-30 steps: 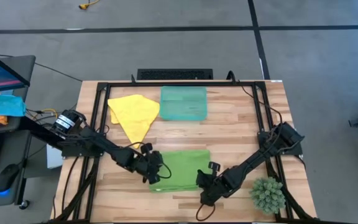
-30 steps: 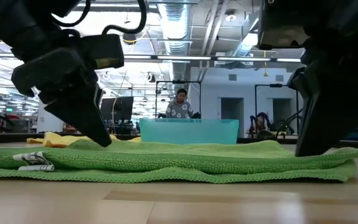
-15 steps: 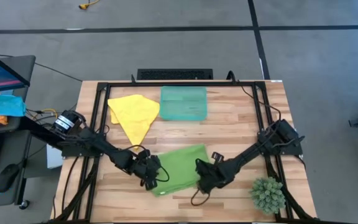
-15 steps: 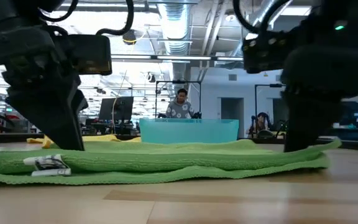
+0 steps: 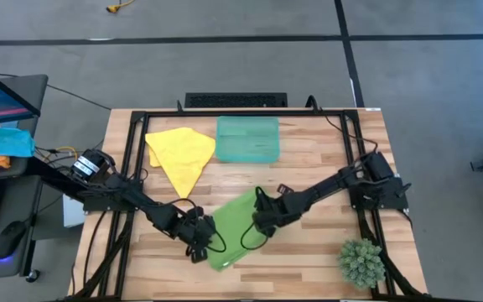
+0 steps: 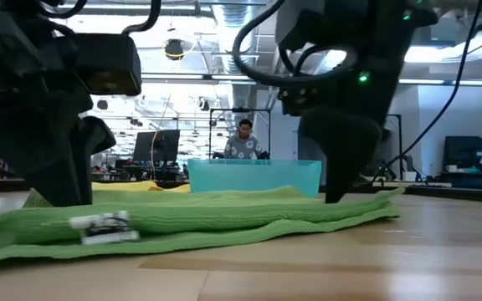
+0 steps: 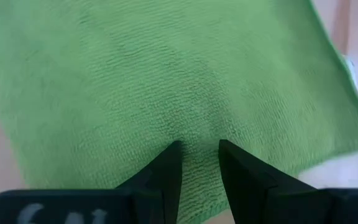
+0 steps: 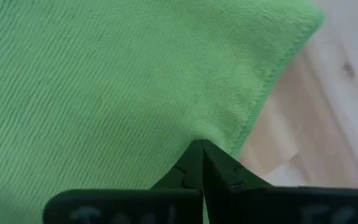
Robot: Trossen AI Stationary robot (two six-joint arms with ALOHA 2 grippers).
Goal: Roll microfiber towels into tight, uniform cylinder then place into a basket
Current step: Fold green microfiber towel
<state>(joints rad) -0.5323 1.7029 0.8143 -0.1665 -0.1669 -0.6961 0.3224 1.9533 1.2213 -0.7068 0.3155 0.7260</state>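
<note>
Your right gripper [image 8: 202, 163] is clenched on the green towel [image 5: 235, 226] near the desk's front edge; left gripper [image 7: 197, 163] slightly parted, fingertips pressing the same towel; basket [image 5: 247, 139] near the back edge.

The folded towel [image 5: 233, 228] lies before the basket [image 5: 247, 138], plant [image 5: 360, 262] rightward.

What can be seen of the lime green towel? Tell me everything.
The lime green towel is a soft, ribbed-looking microfiber cloth, folded into flat layers on the wooden table, lying at a slant near its front edge. A small white tag shows at its near edge. The left gripper presses down on it with fingers slightly apart; the right gripper is shut on an edge near one corner. It lies apart from the yellow towel and the basket.
</note>
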